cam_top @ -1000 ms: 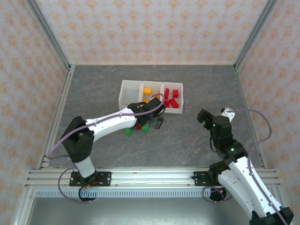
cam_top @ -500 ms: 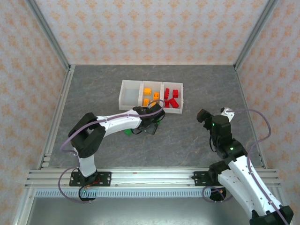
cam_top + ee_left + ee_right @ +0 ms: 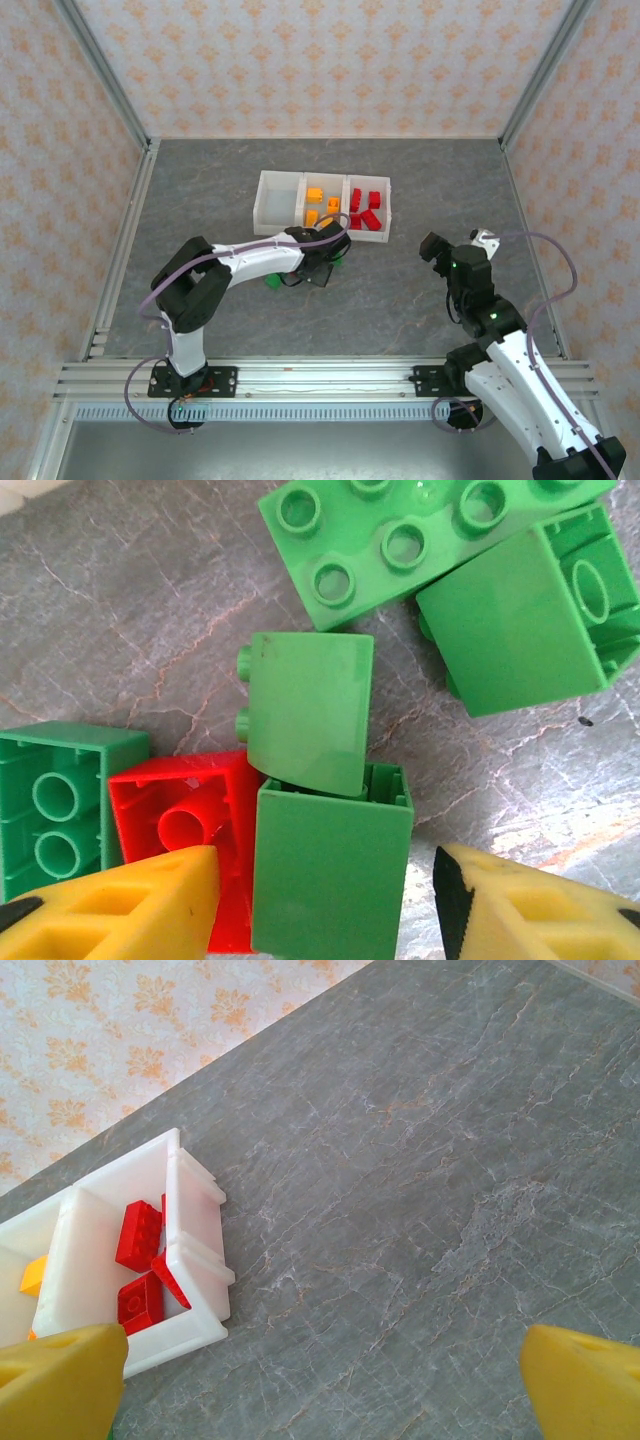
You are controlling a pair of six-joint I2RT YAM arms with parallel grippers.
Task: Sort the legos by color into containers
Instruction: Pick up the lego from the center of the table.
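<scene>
Lowered, left end effector (image 3: 322,885) straddles green lego (image 3: 330,865) beside red lego (image 3: 180,810).

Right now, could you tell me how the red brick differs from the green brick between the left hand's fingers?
Pose: the red brick turns its hollow underside to the camera; the green brick shows a plain side wall. Place: one yellow finger of the left hand partly covers the red brick; the green brick lies in the gap between the fingers. Both rest touching on the grey table.
</scene>
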